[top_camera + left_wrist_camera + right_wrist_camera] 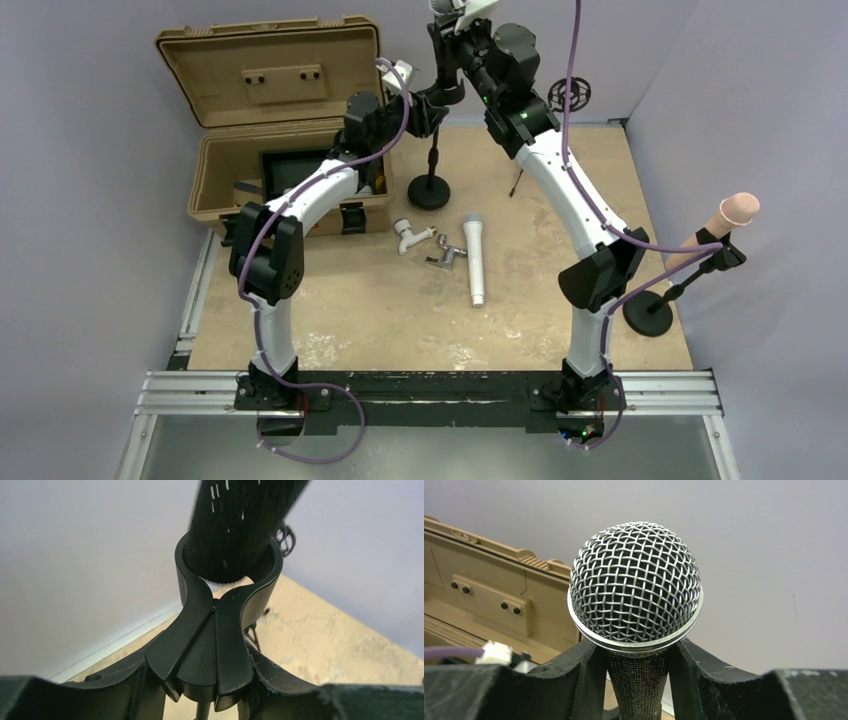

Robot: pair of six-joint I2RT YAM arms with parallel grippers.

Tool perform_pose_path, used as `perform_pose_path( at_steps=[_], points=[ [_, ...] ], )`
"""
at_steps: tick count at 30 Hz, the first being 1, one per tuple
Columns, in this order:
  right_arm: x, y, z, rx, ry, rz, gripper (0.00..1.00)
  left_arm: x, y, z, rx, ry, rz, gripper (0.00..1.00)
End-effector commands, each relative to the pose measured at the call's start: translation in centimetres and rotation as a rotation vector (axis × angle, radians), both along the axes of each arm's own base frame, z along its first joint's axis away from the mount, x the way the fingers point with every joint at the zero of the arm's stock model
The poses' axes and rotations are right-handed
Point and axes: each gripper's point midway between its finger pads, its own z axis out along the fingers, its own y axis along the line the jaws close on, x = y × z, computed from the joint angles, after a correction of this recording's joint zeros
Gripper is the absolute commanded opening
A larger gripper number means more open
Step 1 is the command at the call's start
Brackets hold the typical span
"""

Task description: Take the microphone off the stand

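The microphone (636, 585) has a silver mesh head and a dark body. It stands upright in the black clip (215, 630) of the stand (432, 170), at the back of the table. My right gripper (639, 677) is shut on the microphone's body just under the mesh head, high at the back in the top view (455, 45). My left gripper (215, 650) is closed round the lower part of the clip, with a finger pressed on each side. The microphone's black body (240, 525) still sits in the clip's fork.
An open tan case (270, 120) stands at the back left. A white microphone (475, 258), a white fitting (410, 235) and a small metal part (445, 258) lie mid-table. A second stand (648, 315) with a beige microphone (735, 212) is at the right edge.
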Motion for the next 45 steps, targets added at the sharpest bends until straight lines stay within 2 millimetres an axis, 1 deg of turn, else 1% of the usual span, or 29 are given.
perform_pose_path(
  at_steps=[1, 4, 5, 8, 9, 11, 13, 14, 15, 16, 17, 18, 21, 25, 26, 28, 32, 34, 37, 38, 41, 45],
  points=[
    [-2.9, -0.9, 7.6, 0.104, -0.174, 0.029, 0.00, 0.1, 0.0, 2.1, 0.018, -0.048, -0.005, 0.00],
    [-3.3, -1.1, 8.9, 0.121, -0.201, 0.028, 0.00, -0.1, 0.1, 0.8, 0.042, -0.029, -0.004, 0.00],
    [-3.4, -1.5, 9.5, 0.135, -0.208, 0.016, 0.00, -0.2, 0.1, 0.1, 0.051, -0.022, -0.004, 0.00],
    [-4.5, -3.4, 12.3, 0.206, -0.252, -0.041, 0.00, -0.5, 0.1, -1.0, 0.061, -0.024, -0.018, 0.00],
    [-4.9, -4.3, 13.3, 0.232, -0.267, -0.068, 0.00, -0.7, 0.1, -1.1, 0.054, -0.034, -0.025, 0.00],
    [-5.7, -5.8, 14.4, 0.267, -0.278, -0.117, 0.00, -1.0, 0.1, -1.0, 0.040, -0.047, -0.032, 0.00],
    [-5.9, -7.4, 14.1, 0.275, -0.259, -0.187, 0.00, -1.2, 0.1, -1.0, 0.032, -0.052, -0.035, 0.00],
    [-5.8, -8.1, 13.2, 0.270, -0.234, -0.223, 0.00, -1.4, 0.2, -0.9, 0.022, -0.057, -0.039, 0.01],
    [-5.6, -8.6, 12.1, 0.262, -0.202, -0.254, 0.00, -1.6, 0.3, -1.0, 0.014, -0.059, -0.038, 0.08],
    [-5.5, -9.1, 10.9, 0.255, -0.170, -0.273, 0.00, -1.7, 0.4, -1.0, 0.005, -0.058, -0.035, 0.18],
    [-5.3, -9.3, 9.1, 0.238, -0.132, -0.287, 0.00, -1.9, 0.6, -1.0, -0.003, -0.058, -0.032, 0.25],
    [-6.1, -9.8, 8.3, 0.237, -0.113, -0.293, 0.00, -2.1, 0.7, -1.1, -0.009, -0.056, -0.032, 0.31],
    [-6.3, -10.3, 3.0, 0.216, -0.002, -0.313, 0.00, -2.6, 1.0, -1.0, -0.026, -0.058, -0.027, 0.52],
    [-7.2, -10.3, -3.1, 0.232, 0.167, -0.306, 0.00, -3.2, 1.7, -0.7, -0.041, -0.055, -0.012, 0.73],
    [-7.4, -10.1, -5.0, 0.225, 0.223, -0.296, 0.00, -3.5, 1.8, -0.4, -0.046, -0.055, -0.011, 0.77],
    [-8.1, -10.0, -9.8, 0.196, 0.349, -0.301, 0.00, -3.8, 2.1, -0.2, -0.050, -0.046, -0.007, 0.87],
    [-10.2, -10.4, -17.4, 0.162, 0.563, -0.317, 0.00, -4.2, 3.1, 0.2, -0.059, 0.008, 0.013, 0.89],
    [-11.5, -10.8, -20.7, 0.148, 0.655, -0.324, 0.00, -4.7, 3.5, 1.0, -0.083, 0.027, 0.008, 0.92],
    [-13.0, -11.6, -25.1, 0.109, 0.781, -0.332, 0.00, -5.6, 4.1, 2.3, -0.107, 0.053, 0.010, 0.94],
    [-13.3, -12.0, -26.4, 0.098, 0.815, -0.333, 0.00, -5.9, 4.2, 2.8, -0.114, 0.071, 0.013, 0.95],
    [-13.8, -12.7, -29.3, 0.085, 0.876, -0.330, 0.00, -6.8, 4.7, 4.3, -0.159, 0.152, 0.020, 0.95],
    [-13.5, -14.6, -33.1, 0.031, 0.945, -0.378, 0.00, -9.3, 5.2, 5.9, -0.190, 0.241, 0.000, 0.95]
  ],
)
